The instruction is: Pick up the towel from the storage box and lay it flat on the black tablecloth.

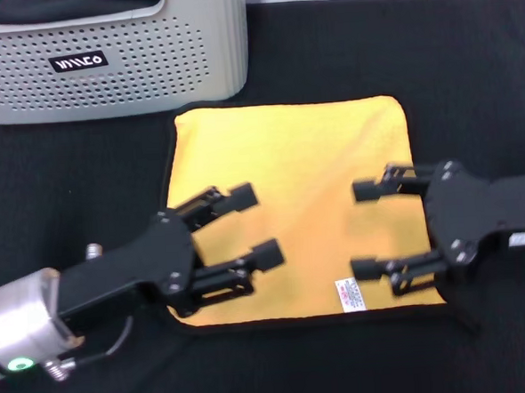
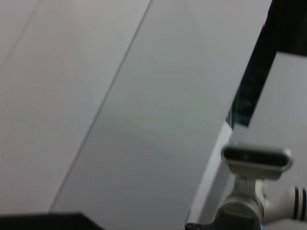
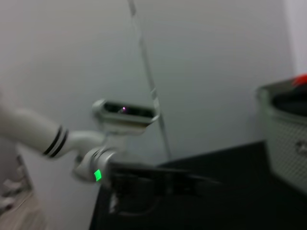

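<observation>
The towel (image 1: pixel 293 190) lies spread flat, yellow face up, on the black tablecloth (image 1: pixel 470 86), with its small white label (image 1: pixel 350 294) on the near edge, right of the middle. The storage box (image 1: pixel 102 50), light grey with dotted walls and a black label, stands at the back left of the head view. My left gripper (image 1: pixel 257 225) hovers open over the towel's left part with nothing between its fingers. Over the towel's right edge my right gripper (image 1: pixel 365 229) is open and empty too. The storage box (image 3: pixel 288 129) also shows at the edge of the right wrist view.
White walls fill both wrist views. The left arm (image 3: pixel 120 179) with a green light and its wrist camera (image 3: pixel 125 112) show in the right wrist view; the right arm's wrist camera (image 2: pixel 256 158) shows in the left wrist view. Black cloth surrounds the towel on all sides.
</observation>
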